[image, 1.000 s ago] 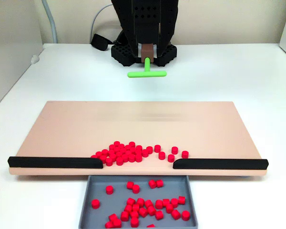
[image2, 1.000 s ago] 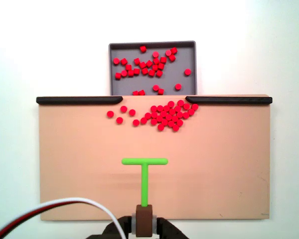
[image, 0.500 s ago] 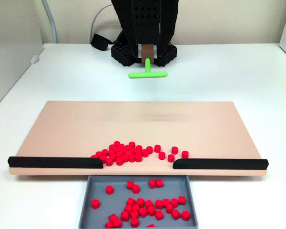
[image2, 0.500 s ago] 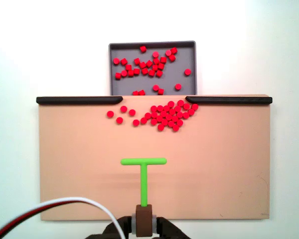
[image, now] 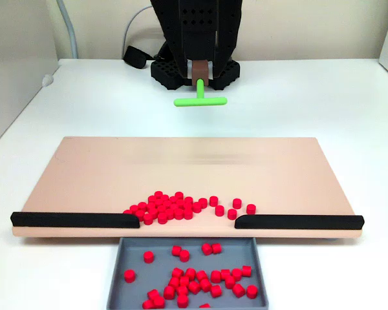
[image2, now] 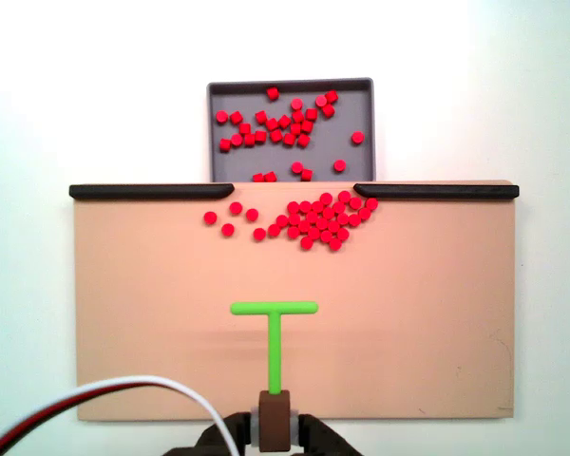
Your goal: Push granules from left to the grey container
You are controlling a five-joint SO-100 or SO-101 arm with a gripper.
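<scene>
Sweeping the granules (image2: pixel 315 222) through the gap between the two black strips (image2: pixel 150 191) is the step we judge to be in hand, and doing it well means setting the crossbar of the green T-shaped pusher (image2: pixel 275 328) down behind the pile before we drive it forward. In a fixed view from above, the cluster lies on the tan board (image2: pixel 152 313) just short of the gap, bunched toward the right strip, with a few loose pellets (image2: pixel 230 218) spread to its left. We would come in behind the stragglers first, gather them toward the cluster, then push straight at the opening so nothing jams against the strip ends. The grey container (image2: pixel 356 161) sits just beyond the gap and already holds many pellets.

The gripper (image2: pixel 275 429) sits at the near edge of the board, and its jaws close on the brown block at the base of the pusher's stem. The crossbar is well apart from the pile; in a fixed view from the front the pusher (image: pixel 200 98) appears to hang above the board, touching nothing.
</scene>
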